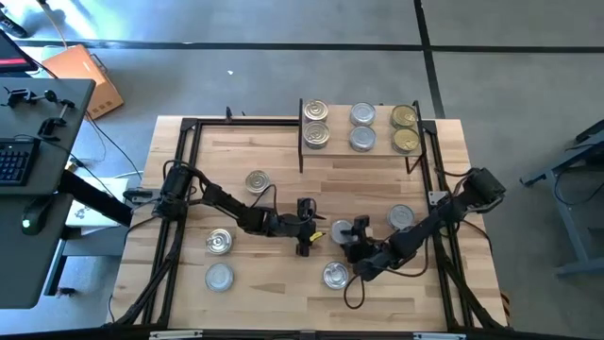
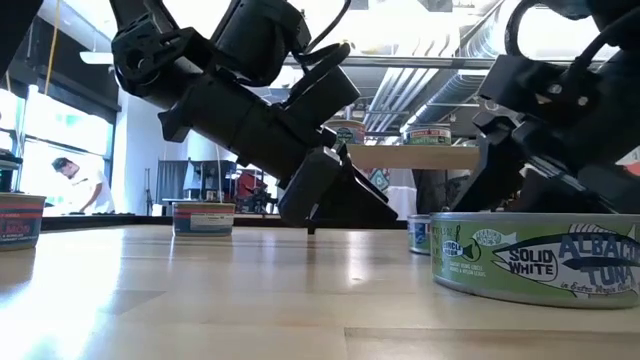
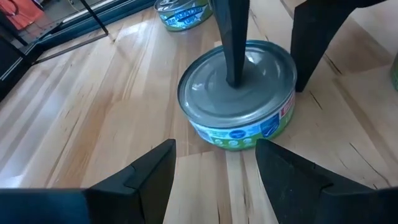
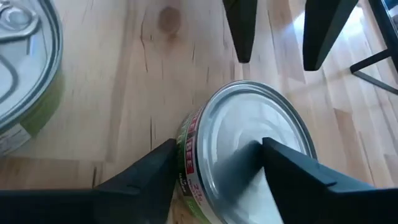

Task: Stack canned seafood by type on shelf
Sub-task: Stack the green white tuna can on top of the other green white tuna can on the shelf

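Observation:
A tin with a grey lid and green label point(image 3: 239, 93) stands on the tabletop between my two grippers point(image 1: 340, 229). My left gripper point(image 3: 214, 168) is open just short of its left side, touching nothing. My right gripper point(image 4: 217, 168) comes from the right, open and rolled over: one finger is over the lid, the other beside the side wall. The shelf point(image 1: 363, 156) at the far edge carries several tins in three front-to-back pairs: two silver point(image 1: 316, 123) point(image 1: 362, 127), one gold-toned point(image 1: 405, 129). My right gripper touches the tin's lid near its middle point(image 3: 235, 79) with the tip of one finger, slanting down from the table's right. The other finger point(image 3: 311, 56) stands beside the tin's side wall; whether it touches, I cannot tell. The tin sits flat on the table.
Loose tins lie around: one left of centre point(image 1: 257, 181), two near the left front point(image 1: 219, 242) point(image 1: 219, 277), one at the front point(image 1: 336, 275), one at the right point(image 1: 400, 217). Black frame rails point(image 1: 184, 170) run along the table's sides. A green tuna tin point(image 2: 540, 255) fills the low view's right.

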### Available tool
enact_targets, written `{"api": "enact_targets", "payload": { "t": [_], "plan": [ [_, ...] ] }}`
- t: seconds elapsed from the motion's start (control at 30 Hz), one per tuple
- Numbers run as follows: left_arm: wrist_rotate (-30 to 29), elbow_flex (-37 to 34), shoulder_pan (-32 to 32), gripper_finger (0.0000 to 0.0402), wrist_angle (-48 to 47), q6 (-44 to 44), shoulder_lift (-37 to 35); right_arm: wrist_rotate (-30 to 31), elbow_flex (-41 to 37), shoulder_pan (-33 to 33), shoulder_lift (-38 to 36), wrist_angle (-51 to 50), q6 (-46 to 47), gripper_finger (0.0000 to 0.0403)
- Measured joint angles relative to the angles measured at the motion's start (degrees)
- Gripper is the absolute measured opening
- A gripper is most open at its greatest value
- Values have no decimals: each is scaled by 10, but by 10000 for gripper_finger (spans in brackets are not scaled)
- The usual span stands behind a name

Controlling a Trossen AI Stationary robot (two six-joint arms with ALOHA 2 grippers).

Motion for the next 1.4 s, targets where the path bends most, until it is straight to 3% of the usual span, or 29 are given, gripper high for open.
{"api": "enact_targets", "payload": {
  "t": [0.33,0.43,0.9,1.4],
  "plan": [
    [4,0,-19,213,29,29,0,7,0,0,2,-1,27,39],
    [4,0,-32,213,47,57,0,6,0,0,1,3,28,8],
    [4,0,-45,213,44,288,0,-28,-5,-14,-62,8,28,0],
    [34,0,-13,213,45,360,6,-38,-3,-40,-66,23,54,0]
  ]
}}
